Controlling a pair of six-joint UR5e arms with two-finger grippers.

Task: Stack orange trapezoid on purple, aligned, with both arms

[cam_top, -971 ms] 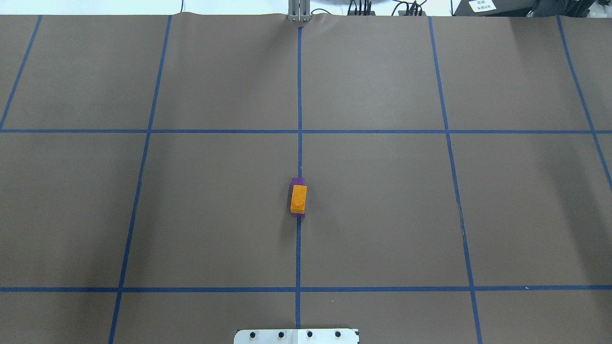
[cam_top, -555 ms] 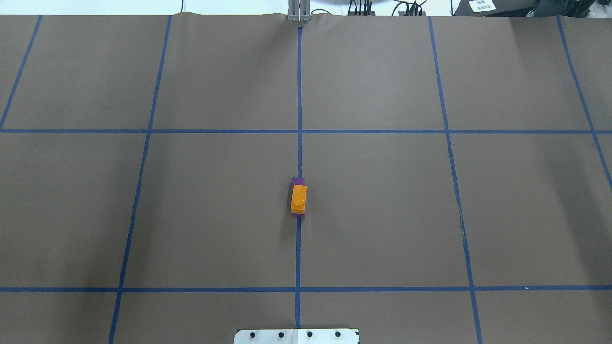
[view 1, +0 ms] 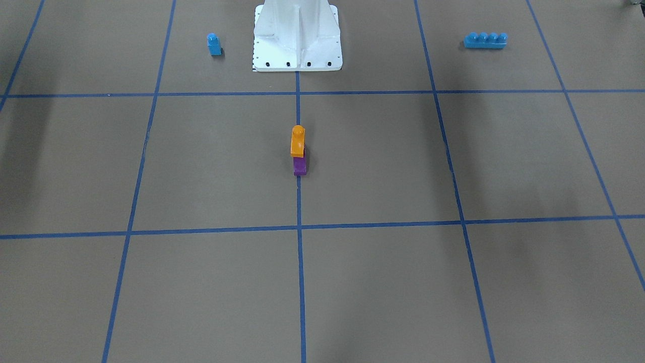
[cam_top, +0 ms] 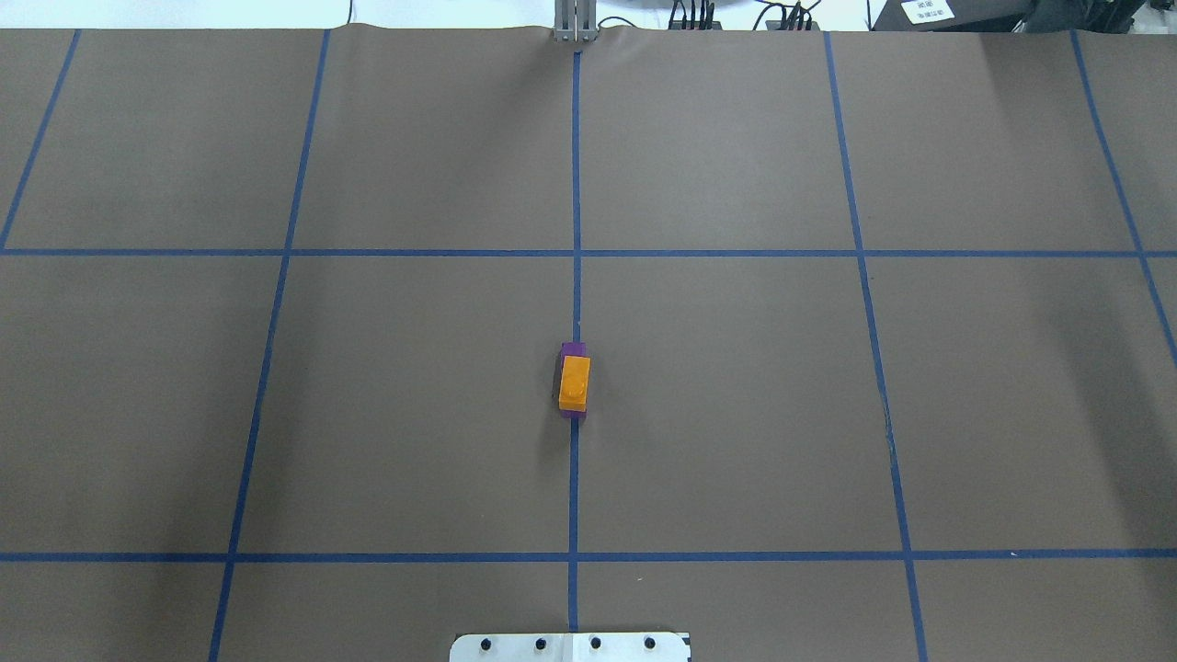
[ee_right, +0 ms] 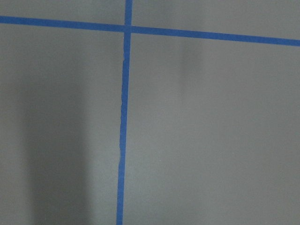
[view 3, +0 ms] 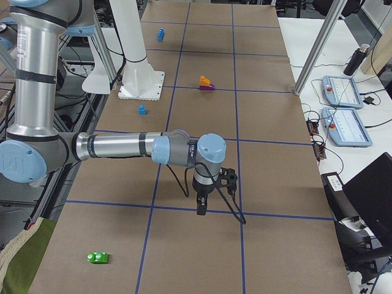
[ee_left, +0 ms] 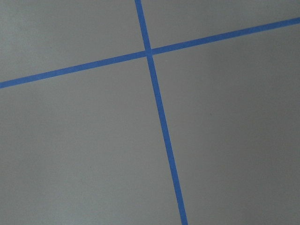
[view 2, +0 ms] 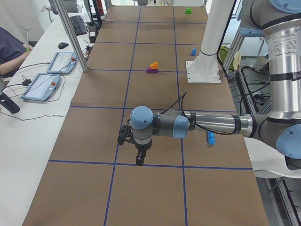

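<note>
Orange: on top of purple, mid-table on centre tape line, nothing touching it
Purple: flat on table, one end pokes out from under orange toward operators' side
Fit: looks seated, long axes approx parallel; orange maybe a hair off sideways, can't confirm from these angles
L gripper: well apart from stack, pointing down over bare table; open and empty, only a side cam shows it and wrist cam sees just table + tape
R gripper: same at other end of table, well apart from stack; open and empty too
Step (my read): stack done, remaining = verify alignment, stay clear
Do it well: check edges flush + stud engaged before calling it; if re-seating, one gripper pins purple low on its sides, other presses orange straight down, no sideways push
Risk: single stud, so orange can pivot or pop off if nudged
Other: blue 1-stud block, blue 4-stud brick near pedestal, not involved
</note>
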